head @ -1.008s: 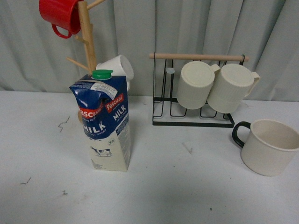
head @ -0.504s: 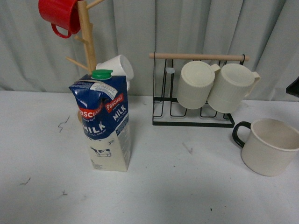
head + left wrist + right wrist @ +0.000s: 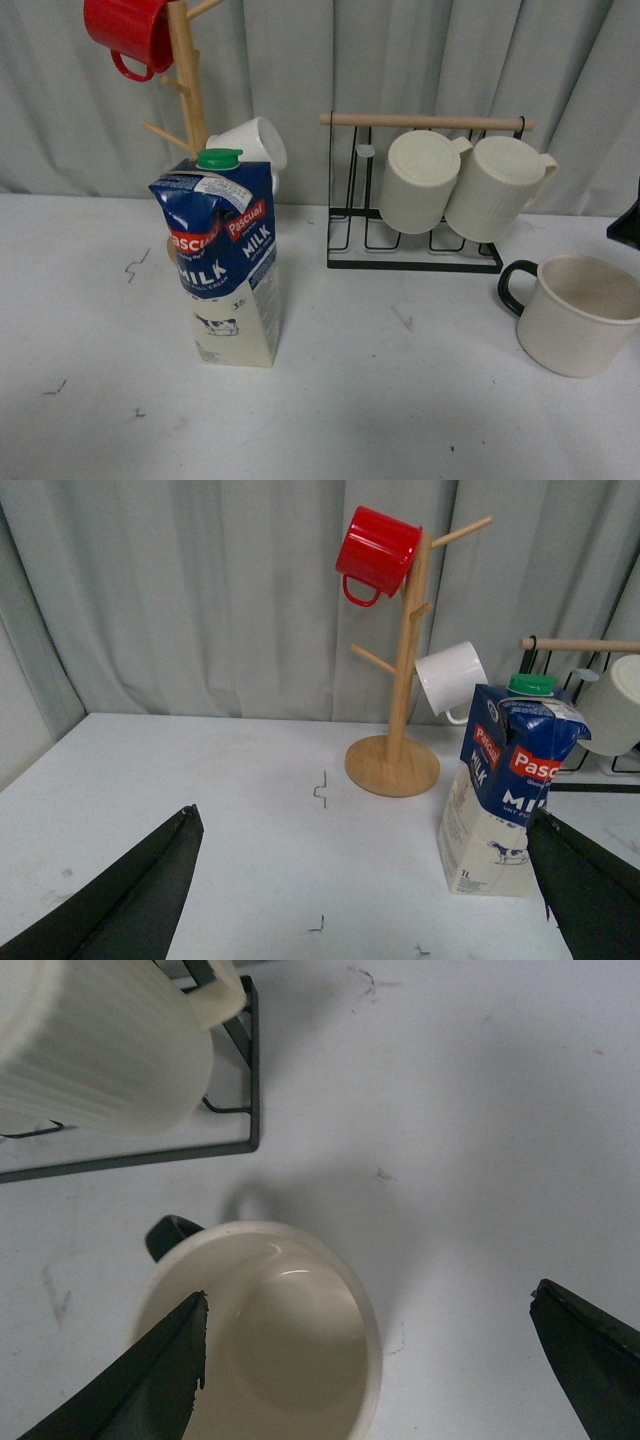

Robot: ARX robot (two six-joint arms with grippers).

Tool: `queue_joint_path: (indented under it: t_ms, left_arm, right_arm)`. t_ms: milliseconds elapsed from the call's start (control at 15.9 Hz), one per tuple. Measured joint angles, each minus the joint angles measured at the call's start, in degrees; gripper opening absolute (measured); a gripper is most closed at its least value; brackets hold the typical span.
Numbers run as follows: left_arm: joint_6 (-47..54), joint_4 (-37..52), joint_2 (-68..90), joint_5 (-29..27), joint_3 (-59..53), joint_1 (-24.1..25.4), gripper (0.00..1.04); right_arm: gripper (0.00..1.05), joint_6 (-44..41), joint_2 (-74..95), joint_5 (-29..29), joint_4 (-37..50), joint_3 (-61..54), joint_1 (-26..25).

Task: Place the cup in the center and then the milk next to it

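Curtains (image 3: pixel 450 60) hang grey across the back in the front view. On the white desk (image 3: pixel 400 400) the milk (image 3: pixel 225 265) stands upright left of centre, green cap on top, just in front of the wooden mug tree (image 3: pixel 187 90). The tree carries a red mug (image 3: pixel 125 30) up high and a white mug (image 3: pixel 250 145) lower down. Centre-right, the black wire rack (image 3: pixel 410 267) has two ribbed cream mugs (image 3: pixel 420 182) against its wooden bar. The cup (image 3: pixel 580 315) sits upright far out right, black handle pointing toward the middle, well apart from the milk, and a dark bit of the right arm (image 3: pixel 627 225) shows just above it. Over to the left wrist view: the left gripper (image 3: pixel 360 815) hangs with jaws spread wide and nothing between them, facing the milk and the mug tree across bare desk. Right wrist view now: the right gripper (image 3: pixel 370 1295) is right over the cup, jaws spread wide and empty. One finger (image 3: pixel 150 1370) lies over the cup's rim on the handle side, the other is well clear beyond the far side, and the rack's corner is close by.
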Motion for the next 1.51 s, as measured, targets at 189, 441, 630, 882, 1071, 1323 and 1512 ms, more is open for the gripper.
queue_joint_path:
  t_ms: [189, 441, 630, 882, 1071, 1323, 1512]
  left_arm:
    - [0.0, 0.0, 0.0, 0.0, 0.0, 0.0, 0.98]
    - [0.0, 0.0, 0.0, 0.0, 0.0, 0.0, 0.98]
    - [0.0, 0.0, 0.0, 0.0, 0.0, 0.0, 0.98]
    - [0.0, 0.0, 0.0, 0.0, 0.0, 0.0, 0.98]
    - [0.0, 0.0, 0.0, 0.0, 0.0, 0.0, 0.98]
    - [0.0, 0.0, 0.0, 0.0, 0.0, 0.0, 0.98]
    - [0.0, 0.0, 0.0, 0.0, 0.0, 0.0, 0.98]
  right_arm:
    - [0.98, 0.1, 3.1, -2.4, -0.9, 0.1, -1.4]
    - [0.98, 0.7, 7.3, -3.8, -0.9, 2.1, -1.4]
    - [0.98, 2.1, 9.9, -5.0, -1.7, 4.4, -1.5]
    - [0.98, 3.3, 12.0, -5.6, -1.0, 4.8, -1.0]
    - [0.77, 3.7, 12.2, -5.6, -0.6, 4.8, -1.0]
    - [0.29, 3.6, 12.2, -5.1, -1.2, 4.8, -1.0]
    - [0.03, 3.6, 11.5, -4.7, -2.1, 4.8, -0.5]
